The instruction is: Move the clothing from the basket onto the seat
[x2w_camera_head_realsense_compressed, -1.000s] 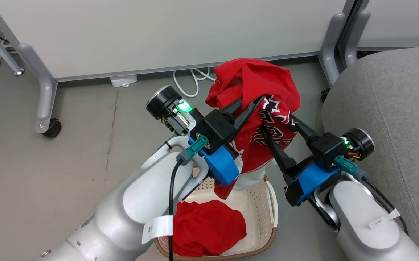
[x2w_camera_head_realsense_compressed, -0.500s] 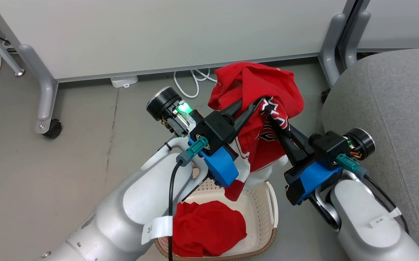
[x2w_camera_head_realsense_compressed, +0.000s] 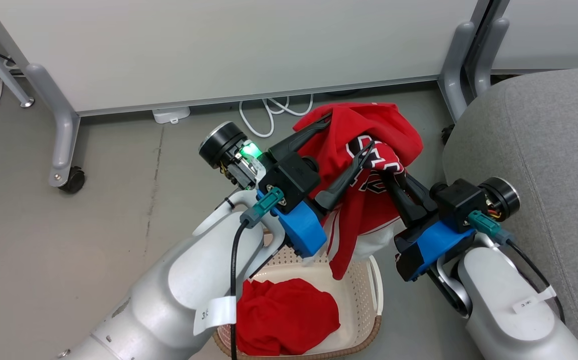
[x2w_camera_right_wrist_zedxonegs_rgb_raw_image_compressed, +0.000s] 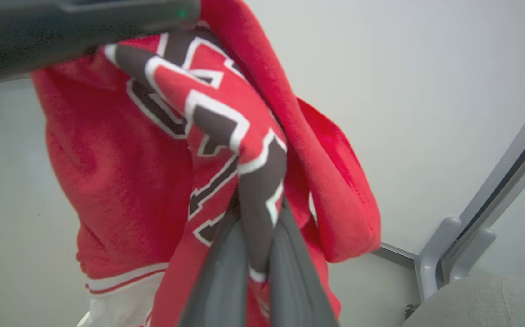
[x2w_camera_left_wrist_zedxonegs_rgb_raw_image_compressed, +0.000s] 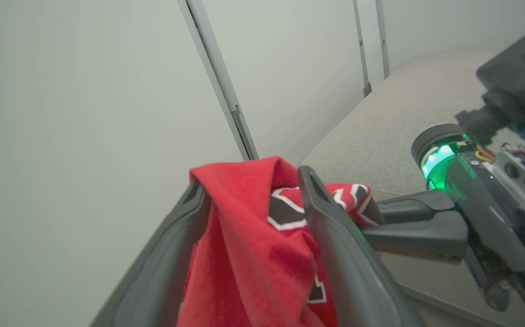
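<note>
The left gripper [x2w_camera_head_realsense_compressed: 350, 131] has gone from clamped to spread, and the right gripper [x2w_camera_head_realsense_compressed: 388, 175] has gone from spread to clamped. Both changes serve a hand-over of the jersey [x2w_camera_head_realsense_compressed: 364, 200] from left to right.

**Left gripper.** Released. In the left wrist view its fingers [x2w_camera_left_wrist_zedxonegs_rgb_raw_image_compressed: 335, 236] stand apart, with a fold of the jersey draped loosely between them. The fabric touches them but is not pinched.

**Right gripper.** Grasping the jersey. In the right wrist view the two fingers press together on a bunched fold of the lettered area. The grip sits high on the fabric, so most of the jersey hangs below it.

**Jersey.** Held in the air above the far end of the basket [x2w_camera_head_realsense_compressed: 375, 295], with its lower end dangling over the rim. The right arm is the one next to the seat [x2w_camera_head_realsense_compressed: 534, 150], which is the likely reason for the transfer.

**Second garment.** The plain red garment [x2w_camera_head_realsense_compressed: 289, 320] lies crumpled in the basket, untouched.

**Status.** No clothing is on the seat yet. The draped fold may drag on the left fingers when the jersey swings right.
</note>
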Tool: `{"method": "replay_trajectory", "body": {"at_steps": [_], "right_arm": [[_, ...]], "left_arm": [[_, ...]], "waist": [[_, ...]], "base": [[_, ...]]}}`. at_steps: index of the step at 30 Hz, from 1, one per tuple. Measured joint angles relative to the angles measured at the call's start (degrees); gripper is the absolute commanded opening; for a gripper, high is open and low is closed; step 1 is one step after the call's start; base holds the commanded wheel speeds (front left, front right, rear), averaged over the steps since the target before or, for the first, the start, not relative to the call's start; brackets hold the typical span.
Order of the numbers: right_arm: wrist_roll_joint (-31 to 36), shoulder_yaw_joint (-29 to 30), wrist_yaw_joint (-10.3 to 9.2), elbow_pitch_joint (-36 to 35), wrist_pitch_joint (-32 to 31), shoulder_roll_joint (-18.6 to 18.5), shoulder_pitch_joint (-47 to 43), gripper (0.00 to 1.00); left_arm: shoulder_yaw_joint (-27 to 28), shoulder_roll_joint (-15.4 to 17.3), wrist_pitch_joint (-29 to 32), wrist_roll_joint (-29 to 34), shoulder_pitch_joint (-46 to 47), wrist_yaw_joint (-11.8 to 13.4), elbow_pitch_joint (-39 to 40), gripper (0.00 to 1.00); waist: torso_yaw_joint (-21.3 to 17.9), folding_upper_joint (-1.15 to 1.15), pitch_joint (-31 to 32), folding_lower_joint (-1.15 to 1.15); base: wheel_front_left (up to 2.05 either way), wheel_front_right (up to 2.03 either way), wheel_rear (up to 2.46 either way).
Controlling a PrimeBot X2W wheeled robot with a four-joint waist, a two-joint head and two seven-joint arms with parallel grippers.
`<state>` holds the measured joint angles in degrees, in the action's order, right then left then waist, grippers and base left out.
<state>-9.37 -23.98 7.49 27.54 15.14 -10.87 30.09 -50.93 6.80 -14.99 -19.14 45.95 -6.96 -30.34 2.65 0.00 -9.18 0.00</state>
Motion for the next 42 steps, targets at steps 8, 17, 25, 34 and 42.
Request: {"method": "replay_trajectory", "body": {"at_steps": [8, 17, 25, 34, 42], "right_arm": [[-0.16, 1.2, 0.0, -0.1, 0.0, 0.36, -0.39, 0.0], [-0.4, 6.45, 0.0, -1.44, 0.0, 1.44, -1.12, 0.0], [-0.2, 11.92, 0.0, -2.7, -0.01, 2.79, -2.26, 0.0], [0.59, 17.31, 0.0, -4.55, -0.01, 3.39, -3.4, 0.0], [0.68, 21.79, 0.0, -6.34, -0.01, 3.91, -4.81, 0.0]], "left_arm": [[0.31, -0.03, 0.0, 0.18, -0.12, -0.09, -0.04, 1.0], [0.56, 0.29, -0.01, 0.54, -0.32, -0.1, -0.15, 1.0], [0.21, 0.53, -0.02, 0.57, -0.45, -0.12, -0.1, 1.0], [-1.1, 0.15, -0.07, 0.59, -1.22, -0.15, 0.37, 1.0], [-2.7, -0.02, -0.07, 1.0, -1.21, -0.18, 0.48, 1.0]], "waist": [[-0.17, 0.0, -0.14, 0.0], [-1.86, 0.0, -1.63, 0.0], [-5.1, 0.0, -3.58, 0.0], [-9.63, 0.0, -5.57, 0.0], [-13.76, 0.0, -7.32, 0.0]], "base": [[0.0, 0.0, 0.0], [0.0, 0.0, 0.0], [0.0, 0.0, 0.0], [0.0, 0.0, 0.0], [0.0, 0.0, 0.0]]}}
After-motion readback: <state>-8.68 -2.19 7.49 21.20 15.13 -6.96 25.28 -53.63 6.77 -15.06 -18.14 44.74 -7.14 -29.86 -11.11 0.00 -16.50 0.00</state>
